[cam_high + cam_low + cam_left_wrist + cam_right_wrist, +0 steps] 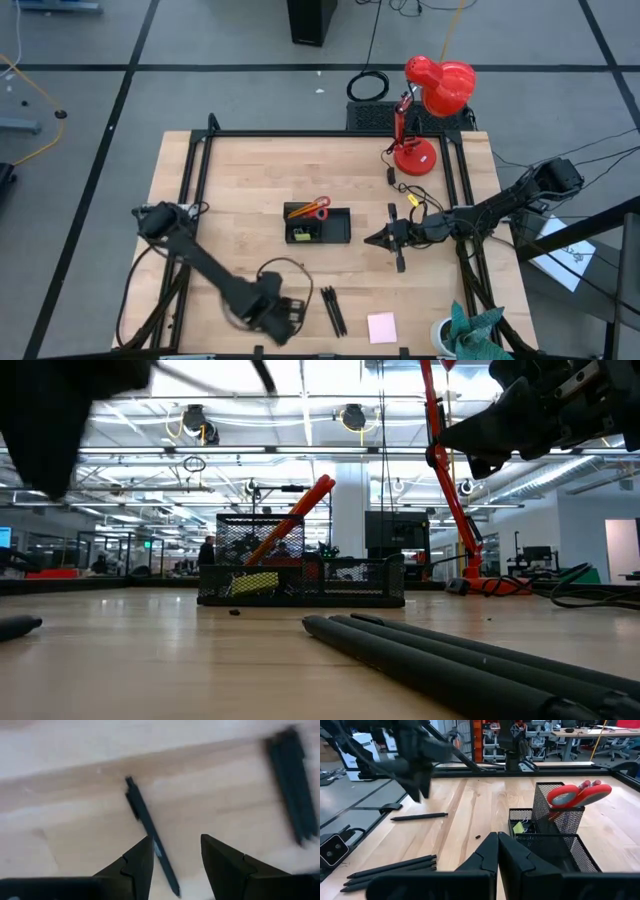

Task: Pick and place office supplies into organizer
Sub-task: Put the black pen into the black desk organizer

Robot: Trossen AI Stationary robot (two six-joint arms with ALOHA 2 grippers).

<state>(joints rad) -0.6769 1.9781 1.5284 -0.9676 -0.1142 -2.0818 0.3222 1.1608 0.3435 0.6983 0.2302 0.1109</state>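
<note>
Left wrist view shows the left gripper [175, 857] spread over a lone black pen [150, 832]; overhead hides it. Right gripper [497, 851] pressed together.

Organizer [318, 224] sits mid-tabletop [250, 170], scissors [316, 208] standing handles-up in its rear compartment. Desk lamp [416, 155] at the far right corner. Right claw [373, 239] hangs just right of the organizer, above the surface, pointed at it. Left claw [297, 314] near the front edge, left of centre, over a lone pen [151, 835] lying on the tabletop between its fingers. Bundle of pens [333, 310] lies just right of that claw, in front of the organizer. Sticky-note pad [381, 327] further right, at the front edge.
</note>
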